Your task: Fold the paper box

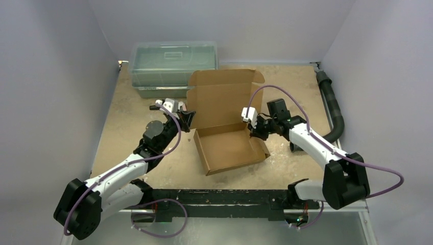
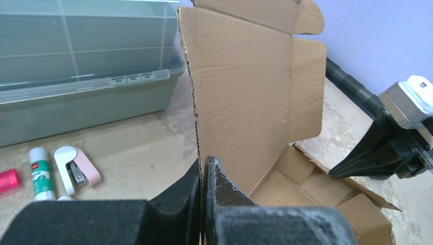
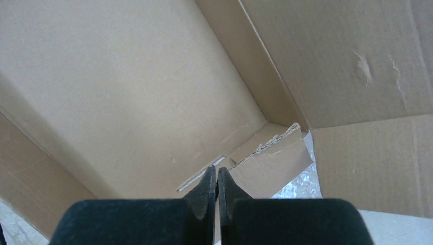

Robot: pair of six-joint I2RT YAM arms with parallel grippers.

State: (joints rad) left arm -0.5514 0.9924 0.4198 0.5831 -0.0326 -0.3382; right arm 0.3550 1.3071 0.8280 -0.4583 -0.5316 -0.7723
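The paper box [image 1: 230, 148] is a brown cardboard mailer in the middle of the table, its tray formed and its lid [image 1: 222, 97] standing upright at the back. My left gripper [image 1: 186, 118] is shut on the lid's left edge; in the left wrist view the corrugated edge [image 2: 196, 102] runs down between its tips [image 2: 203, 164]. My right gripper [image 1: 254, 131] is at the tray's right rear corner. In the right wrist view its fingers [image 3: 217, 172] are closed together over the box's inside [image 3: 127, 92], with a thin strip of cardboard visible between them.
A clear greenish plastic bin [image 1: 173, 64] stands at the back left, close behind the lid. A glue stick [image 2: 40, 173], a pink-and-white stapler [image 2: 76, 171] and a red item [image 2: 7, 181] lie left of the box. A black corrugated hose [image 1: 332, 107] runs along the right side.
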